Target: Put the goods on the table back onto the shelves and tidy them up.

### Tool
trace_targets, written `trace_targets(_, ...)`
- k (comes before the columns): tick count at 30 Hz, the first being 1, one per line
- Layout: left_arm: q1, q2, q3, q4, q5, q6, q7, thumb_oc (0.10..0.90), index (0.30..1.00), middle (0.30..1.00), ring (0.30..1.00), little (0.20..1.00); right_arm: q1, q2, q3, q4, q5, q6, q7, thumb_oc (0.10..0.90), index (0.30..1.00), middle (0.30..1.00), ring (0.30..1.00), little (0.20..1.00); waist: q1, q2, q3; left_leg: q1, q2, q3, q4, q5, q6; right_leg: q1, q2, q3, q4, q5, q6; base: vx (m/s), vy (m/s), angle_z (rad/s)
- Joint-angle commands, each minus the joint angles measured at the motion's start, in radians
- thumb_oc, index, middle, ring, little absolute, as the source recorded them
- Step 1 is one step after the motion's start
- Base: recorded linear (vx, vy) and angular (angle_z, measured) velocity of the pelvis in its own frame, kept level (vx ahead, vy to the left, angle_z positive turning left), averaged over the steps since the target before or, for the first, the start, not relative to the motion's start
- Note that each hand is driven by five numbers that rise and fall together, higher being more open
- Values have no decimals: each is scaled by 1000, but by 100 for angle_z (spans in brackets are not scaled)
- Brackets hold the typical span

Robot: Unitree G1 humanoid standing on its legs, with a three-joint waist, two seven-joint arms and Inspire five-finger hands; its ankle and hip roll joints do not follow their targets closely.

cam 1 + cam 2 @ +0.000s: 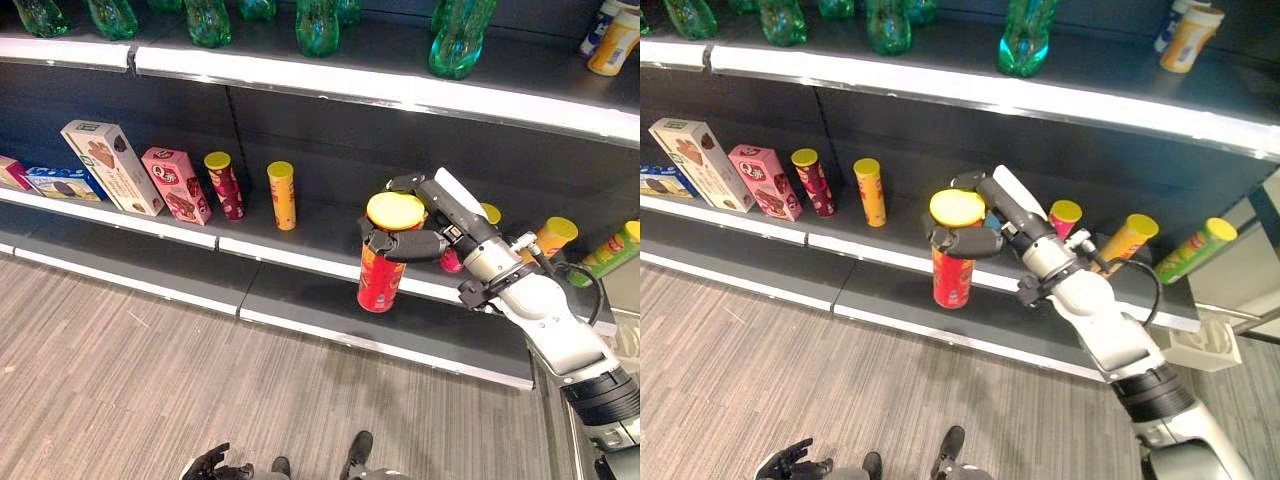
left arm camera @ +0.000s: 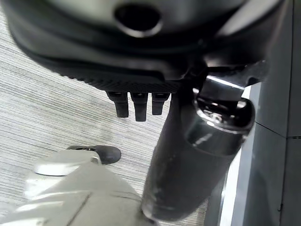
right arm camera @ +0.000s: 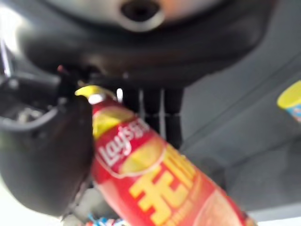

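— Shelves run along the wall over a grey plank floor: green bottles up top, and on the middle board some boxes, two upright tubes, one dark red and one orange, plus more tubes standing upright off to the right.

— And the one being put back?

— That's the red chip can with the yellow lid. The right hand has its fingers and thumb curled round the can just under the lid, so it hangs upright in the air, in front of the middle shelf's edge.

— So which way does it have to go?

— Away from the robot, I'd say. The open stretch of shelf lies right behind the can, between the orange tube and the ones to the right. Its long axis is already vertical, so it should stand if it's pushed in and lowered.

— The left hand?

— Down beside the robot's leg, fingers loosely spread, holding nothing. The right is far nearer.
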Motion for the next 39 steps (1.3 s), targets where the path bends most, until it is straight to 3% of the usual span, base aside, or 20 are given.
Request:
trace_targets(1,4,55,-39,-48,-25,-21,12,800,900,900,900,900,-172,50,-69,-48,-27,-90,-100,400,300,300,300,300,28,-10,-13,-59,56,55,49,48,-19,78,-57,29,5,-62,123,104,43,1)
trace_targets(3,13,55,-40,-46,-23,-23,20,800,900,900,900,900,-169,73,-70,-39,-44,-90,-119,400,300,300,300,300,36,-9,-20,-42,74,34,-78,31,0,76,-61,45,5,-66,138,149,99,5)
trace_targets(7,41,45,-41,-40,-37,-30,39,800,900,900,900,900,-190,100,-43,-1,-90,-93,-143,400,300,300,300,300,60,29,-28,-47,108,-57,-305,143,-25,77,-63,90,5,-83,156,124,193,-28)
trace_targets(9,49,39,-38,-29,-45,-29,39,800,900,900,900,900,-198,103,-36,15,-128,-84,-150,400,300,300,300,300,63,52,-41,-23,116,-40,-358,162,-34,100,-71,100,5,-96,165,147,236,-52)
trace_targets(12,52,45,-44,-13,-31,-32,37,800,900,900,900,900,-204,117,-30,30,-184,-74,-169,400,300,300,300,300,65,62,-56,4,89,-25,-374,151,-21,101,-93,99,5,-79,169,106,212,-46)
trace_targets(18,55,70,-41,-14,-7,-40,46,800,900,900,900,900,-241,149,2,59,-287,-57,-205,400,300,300,300,300,92,53,-45,37,25,7,-374,113,36,93,-158,130,27,-50,200,78,196,-8)
trace_targets(23,57,76,-47,-32,-13,-46,57,800,900,900,900,900,-275,152,11,102,-347,-44,-241,400,300,300,300,300,112,52,-30,18,-13,6,-374,103,62,69,-202,127,47,-36,221,15,142,5)
trace_targets(32,20,99,-102,-96,-46,-73,89,800,900,900,900,900,-390,133,-7,235,-532,0,-424,400,300,300,300,300,157,89,64,-63,-58,-52,-362,116,85,-14,-256,96,121,-26,235,-67,58,16)
trace_targets(39,-9,111,-144,-126,-68,-89,109,800,900,900,900,900,-432,155,-59,316,-569,32,-562,400,300,300,300,300,182,123,105,-119,-73,-103,-348,131,87,-46,-273,54,148,-29,237,-50,-4,20)
